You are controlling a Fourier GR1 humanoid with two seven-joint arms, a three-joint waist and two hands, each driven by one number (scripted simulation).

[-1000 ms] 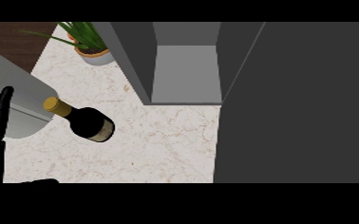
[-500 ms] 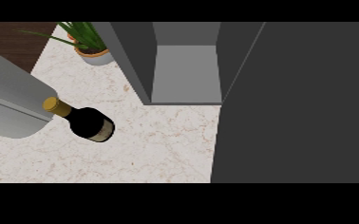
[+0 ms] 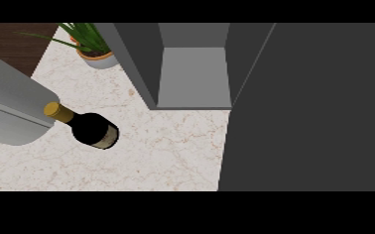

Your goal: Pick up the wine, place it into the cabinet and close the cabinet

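The wine bottle (image 3: 93, 130) is dark with a gold cap and a pale label, and it stands on the marble counter (image 3: 161, 153) at the left. A grey object shows at the left edge and lies just behind the bottle's neck. No black hand shows on it. The grey cabinet (image 3: 192, 77) is open at the top centre, and nothing shows on its shelf. Its dark door (image 3: 300, 114) is swung wide and fills the right side of the view. Neither hand is in the picture.
A potted green plant (image 3: 92, 49) stands at the back left, beside the cabinet's left wall. Dark wood shows past the counter's edge at the far top left. Bare marble lies between the bottle and the open door.
The grey object has stayed in place at the left edge. The black hand parts seen a second ago at the left and lower left are gone. The bottle has stayed put.
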